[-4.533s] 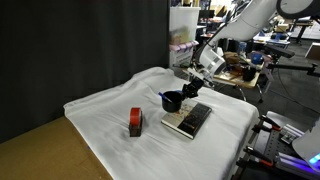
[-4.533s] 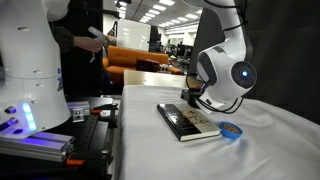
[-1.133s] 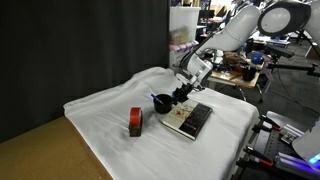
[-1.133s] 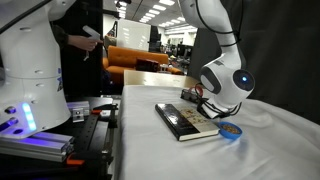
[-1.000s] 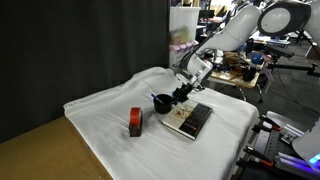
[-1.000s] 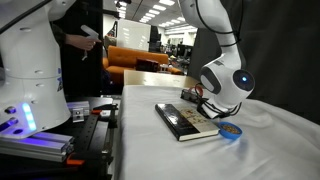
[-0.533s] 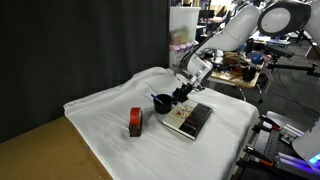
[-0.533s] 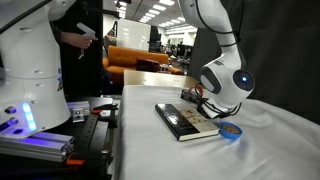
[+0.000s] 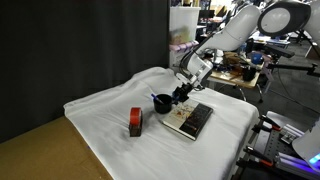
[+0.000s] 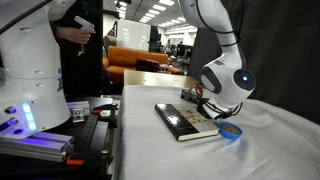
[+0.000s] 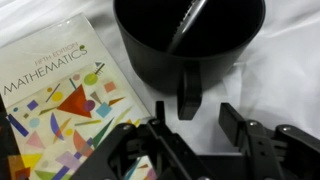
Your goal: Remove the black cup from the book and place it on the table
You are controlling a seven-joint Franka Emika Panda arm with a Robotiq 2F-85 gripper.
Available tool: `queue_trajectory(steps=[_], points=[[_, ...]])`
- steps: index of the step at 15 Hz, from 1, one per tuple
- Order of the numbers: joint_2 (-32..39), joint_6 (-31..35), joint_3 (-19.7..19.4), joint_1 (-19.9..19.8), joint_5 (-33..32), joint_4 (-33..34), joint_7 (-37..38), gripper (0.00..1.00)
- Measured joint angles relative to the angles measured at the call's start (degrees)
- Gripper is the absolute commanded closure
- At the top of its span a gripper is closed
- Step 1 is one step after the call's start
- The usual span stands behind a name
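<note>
White-clothed table (image 9: 100, 115), bare wood edge at one corner, black curtain behind. Wrist view: black cup (image 11: 190, 40) stands upright on the cloth just beside the book (image 11: 60, 100), off its cover, handle pointing at the gripper (image 11: 192, 128). Its fingers (image 11: 232, 125) sit apart either side of the handle, gaps on both sides, nothing held. Exterior view: red and black block (image 9: 135, 122) well apart from the cup. Blue bowl (image 10: 231, 130) lies near the book, below the arm (image 10: 225, 80); can't make out the cup there.
</note>
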Motion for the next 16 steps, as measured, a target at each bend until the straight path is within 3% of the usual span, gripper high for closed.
queue_trajectory(steps=[1, 2, 7, 16], points=[[0.00, 0.53, -0.33, -0.12, 0.00, 0.01, 0.02, 0.02], [-0.01, 1.22, -0.88, -0.32, 0.00, 0.01, 0.03, 0.00], [-0.29, 2.94, -3.21, -1.65, -0.07, -0.12, 0.05, 0.00], [-2.42, 2.90, -1.39, -0.46, -0.08, -4.71, 0.59, 0.00]])
